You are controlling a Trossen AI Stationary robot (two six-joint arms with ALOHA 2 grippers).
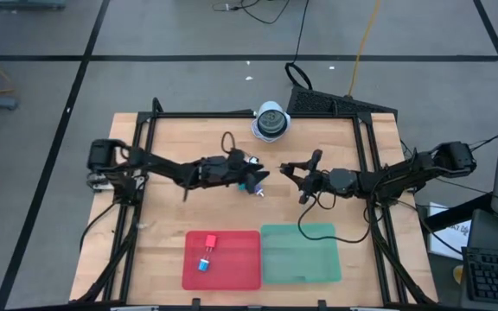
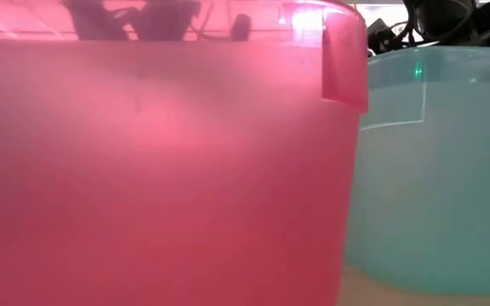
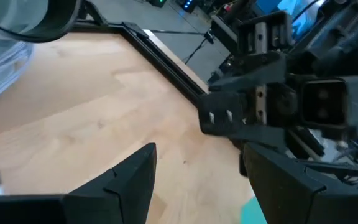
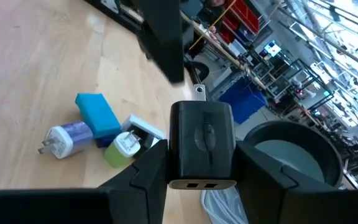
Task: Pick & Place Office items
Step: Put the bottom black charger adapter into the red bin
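Pale wooden tabletop (image 1: 188, 207) carries the scene. Clamped upright between the right gripper's (image 4: 201, 163) dark fingers is a black blocky charger plug (image 4: 201, 144), held above the table's middle near a cluster of loose pieces: a teal block (image 4: 98, 114), a white plug adapter (image 4: 64, 138) and a green-and-white piece (image 4: 122, 148). Just beside that cluster, the left gripper (image 3: 194, 171) hovers with its fingers spread and nothing between them. Nearer the front edge, the flat red tray (image 1: 236, 263) holds a small red piece (image 1: 211, 241) and a blue one (image 1: 204, 264); the green tray (image 1: 301, 255) sits beside it.
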